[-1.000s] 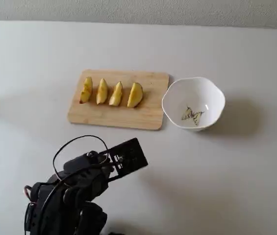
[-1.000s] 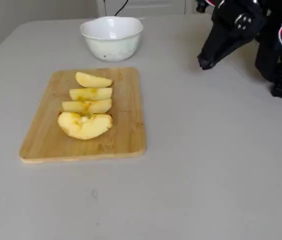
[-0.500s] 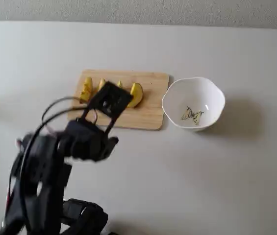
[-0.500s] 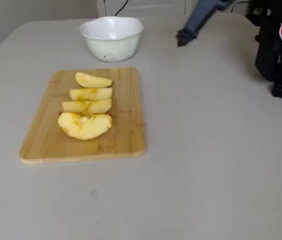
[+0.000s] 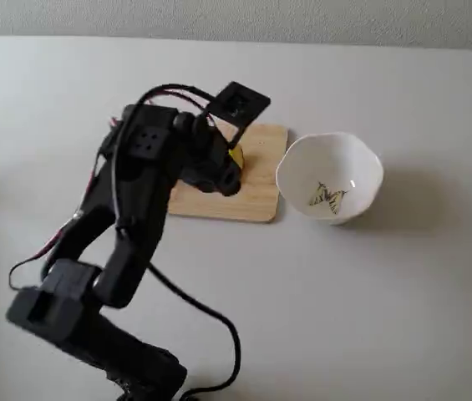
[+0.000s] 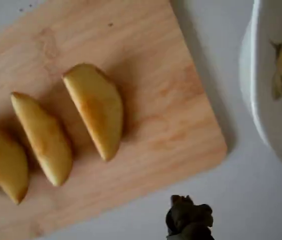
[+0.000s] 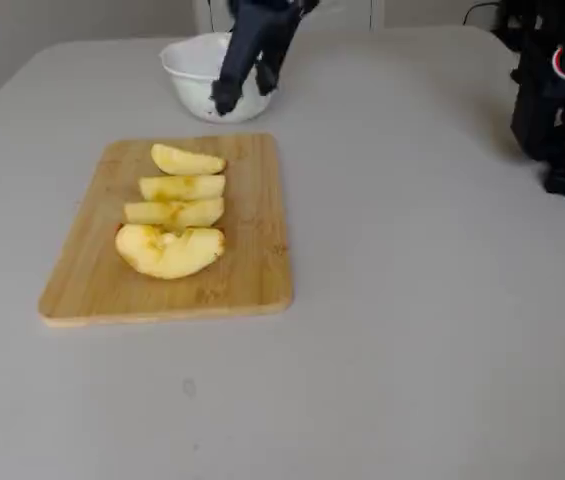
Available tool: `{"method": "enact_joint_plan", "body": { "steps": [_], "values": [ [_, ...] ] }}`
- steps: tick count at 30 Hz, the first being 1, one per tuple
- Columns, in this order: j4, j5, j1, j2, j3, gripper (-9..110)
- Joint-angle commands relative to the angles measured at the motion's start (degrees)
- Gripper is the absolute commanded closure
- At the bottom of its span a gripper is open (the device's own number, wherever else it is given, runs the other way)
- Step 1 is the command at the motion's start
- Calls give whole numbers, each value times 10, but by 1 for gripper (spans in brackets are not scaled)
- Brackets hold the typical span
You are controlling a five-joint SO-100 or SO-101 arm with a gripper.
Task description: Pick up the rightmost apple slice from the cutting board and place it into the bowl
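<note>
Jaws empty, holding nothing; open wide, one dark fingertip (image 6: 189, 220) showing at the bottom edge of the wrist view, off the near edge of the cutting board (image 6: 180, 125), and the tip of the other in the bottom left corner. In a fixed view, the gripper (image 7: 245, 82) hangs above the far end of the board, in front of the bowl (image 7: 184, 68), clear of every slice.

Rightmost apple slice (image 6: 94, 108) lying on the board, up and to the left of the right-hand fingertip in the wrist view, last in the row and nearest the bowl (image 6: 280, 90). Long axis running diagonally across the board, from upper left to lower right, parallel to the neighbouring slice (image 6: 43, 137) just beside it. Narrow strip of board between the two, so likely little room for a finger on that side; open board on the bowl side.

Bowl empty, standing on the worktop (image 5: 369, 301) just beside the board's short edge, butterfly mark (image 5: 327, 198) showing inside. Probably a shift over the slice and a descent called for first.

Worktop pale, plain. Light wall behind it in a fixed view.
</note>
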Motion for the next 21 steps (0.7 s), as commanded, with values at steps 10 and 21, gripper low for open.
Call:
{"method": "enact_joint_plan", "body": {
  "steps": [10, 21],
  "values": [
    [87, -12, 31, -299, -389, 55],
    [90, -10, 19, -350, -410, 63]
  ]
}}
